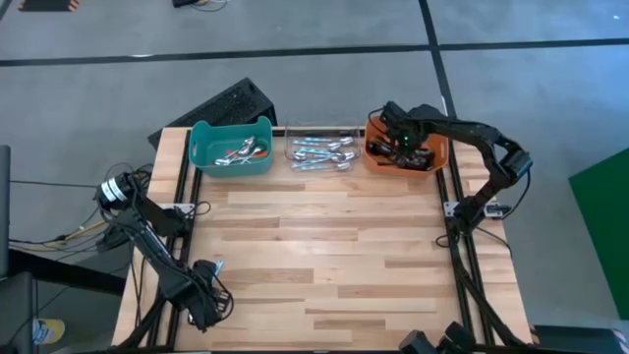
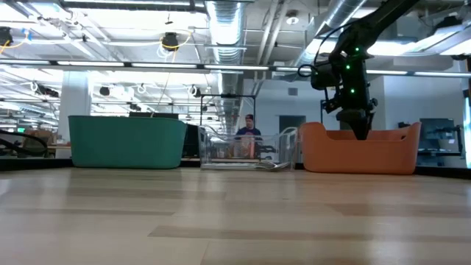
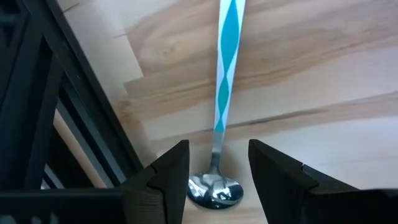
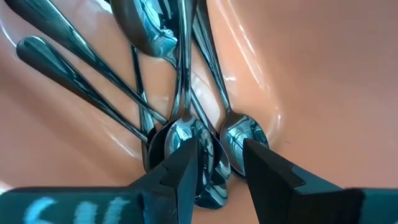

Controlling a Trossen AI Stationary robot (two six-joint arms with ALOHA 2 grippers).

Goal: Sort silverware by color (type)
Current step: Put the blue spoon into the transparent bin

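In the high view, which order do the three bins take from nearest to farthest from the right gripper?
1. Orange bin, on the right: the right gripper is inside it.
2. Clear bin, in the middle.
3. Teal bin, on the left.

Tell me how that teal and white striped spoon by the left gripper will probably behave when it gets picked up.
The striped spoon lies flat on the wooden table, so the left gripper, open astride its neck, has little height to pinch. The thin handle looks rigid and light. The rounded shiny bowl might slip or pivot between the fingers, and the bowl end may droop if gripped off-centre.
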